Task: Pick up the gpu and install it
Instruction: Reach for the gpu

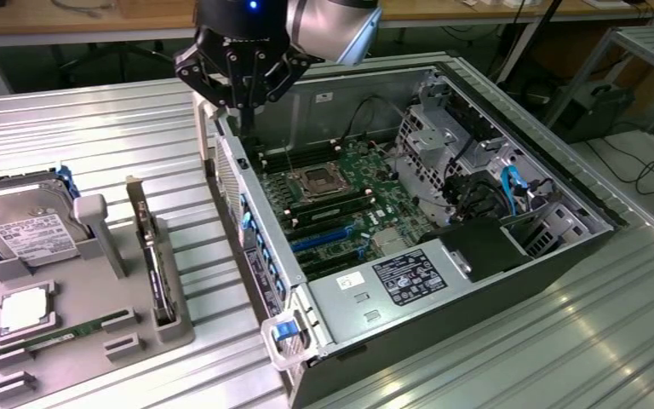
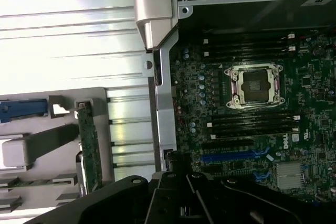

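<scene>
**Exterior view: claw closed and empty over the case wall, gpu in its holder**

In the exterior view the claw (image 1: 243,119) hangs over the case wall (image 1: 236,192) of the opened computer case (image 1: 441,358). Its 2 fingers are drawn fully together with nothing between them. The gpu (image 1: 153,256) stands on edge in a slot of the grey holder (image 1: 117,336). It is outside the case and well apart from the claw, below it and toward the exterior view's left. Farther from the claw on the same holder are 1 hard drive (image 1: 26,226) and 1 green memory stick (image 1: 60,334). On the claw's other side, inside the case, lies the motherboard (image 1: 356,204), its bare processor socket (image 1: 318,179) near the fingertips. The wrist view has the claw's (image 2: 181,182) dark body above the case wall (image 2: 163,103), with the gpu (image 2: 89,150) on one side of that wall and the motherboard (image 2: 252,129) on the other. Holder and case rest on the ribbed metal desk (image 1: 100,128).
</scene>
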Motion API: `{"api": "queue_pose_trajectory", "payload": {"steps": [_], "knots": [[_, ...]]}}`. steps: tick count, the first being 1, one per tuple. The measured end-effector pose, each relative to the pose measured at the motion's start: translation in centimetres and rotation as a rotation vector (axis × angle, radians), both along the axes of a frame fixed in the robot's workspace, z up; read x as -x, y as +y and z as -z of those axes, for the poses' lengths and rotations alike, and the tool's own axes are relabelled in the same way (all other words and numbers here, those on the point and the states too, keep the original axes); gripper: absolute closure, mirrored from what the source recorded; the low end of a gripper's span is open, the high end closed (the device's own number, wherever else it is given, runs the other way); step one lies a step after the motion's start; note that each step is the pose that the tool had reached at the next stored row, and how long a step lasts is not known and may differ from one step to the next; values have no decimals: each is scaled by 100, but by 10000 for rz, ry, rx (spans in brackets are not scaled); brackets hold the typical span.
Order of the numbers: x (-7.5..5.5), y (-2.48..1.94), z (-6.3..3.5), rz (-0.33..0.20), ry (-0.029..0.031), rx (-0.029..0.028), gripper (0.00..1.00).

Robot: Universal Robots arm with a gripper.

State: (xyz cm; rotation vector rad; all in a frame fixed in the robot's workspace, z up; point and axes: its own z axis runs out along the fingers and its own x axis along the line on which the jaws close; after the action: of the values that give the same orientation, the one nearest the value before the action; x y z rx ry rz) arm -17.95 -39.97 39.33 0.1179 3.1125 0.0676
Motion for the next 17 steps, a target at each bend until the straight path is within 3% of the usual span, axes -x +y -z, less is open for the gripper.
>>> {"api": "queue_pose_trajectory", "payload": {"steps": [17], "knots": [[48,0,0,1,0,0,89]]}}
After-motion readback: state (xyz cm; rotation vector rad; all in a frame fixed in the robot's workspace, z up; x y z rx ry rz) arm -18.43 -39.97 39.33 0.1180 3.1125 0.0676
